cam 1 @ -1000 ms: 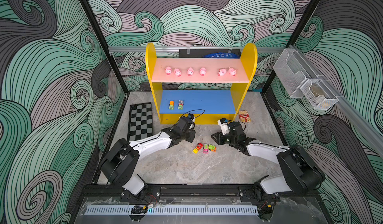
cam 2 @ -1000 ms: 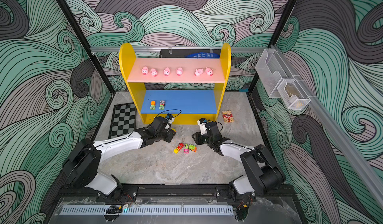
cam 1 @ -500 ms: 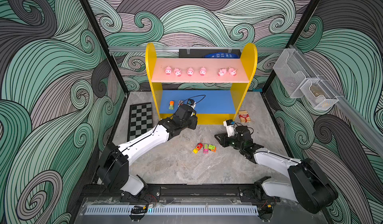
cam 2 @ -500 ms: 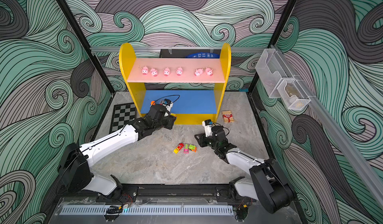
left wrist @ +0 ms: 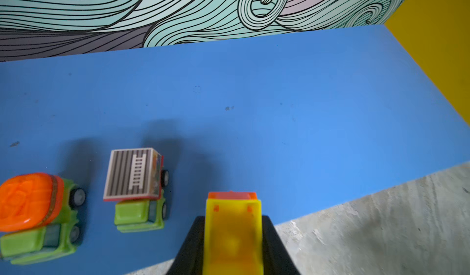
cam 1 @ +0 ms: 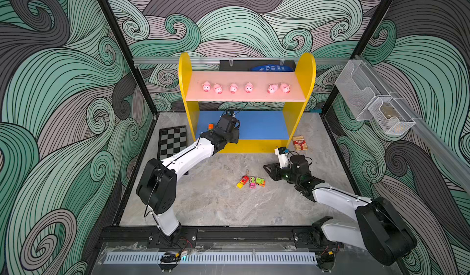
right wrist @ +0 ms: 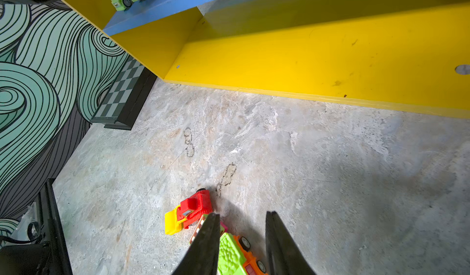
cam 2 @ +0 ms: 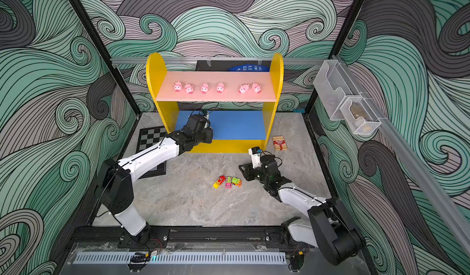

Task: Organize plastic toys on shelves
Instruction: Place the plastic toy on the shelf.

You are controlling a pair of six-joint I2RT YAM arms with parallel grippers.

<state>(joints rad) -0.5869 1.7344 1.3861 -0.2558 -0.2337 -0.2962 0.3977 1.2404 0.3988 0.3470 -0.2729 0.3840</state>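
Checkerboard (cam 1: 172, 140): lies flat on the counter (cam 1: 216, 205) by the left wall, partly under the left arm.

Left hand (left wrist: 232, 217): reaches into the lower level of the shelf unit (cam 1: 302, 83). Its fingers are clamped on a yellow vehicle (left wrist: 232, 240) with an orange end, held over the front edge of the blue board (cam 1: 262, 126). Whether the vehicle touches the board cannot be told.

Blue board, left end: an orange-topped green truck (left wrist: 35, 215) and a green truck with a ladder panel (left wrist: 137, 189) stand side by side, close together but apart. The held vehicle is just to their right.

Pink board (cam 1: 249, 97), upper level: six pink pigs (cam 1: 233, 88) stand in a row, four grouped to the left and two to the right, snouts toward the front.

Counter, in front of the shelf unit: a red-and-yellow bulldozer (cam 1: 243, 181), a small pink vehicle (cam 1: 252, 185) and a green-and-orange truck (cam 1: 260, 181) sit bunched together.

Right hand (right wrist: 243, 213): low over the counter, just right of the bunch, with its fingers apart and nothing gripped. In the wrist view the green-and-orange truck lies below and between them.

Card box (cam 1: 299, 143): red and tan, on the counter beside the unit's right panel.

Wire baskets (cam 1: 368, 93): mounted on the right wall.
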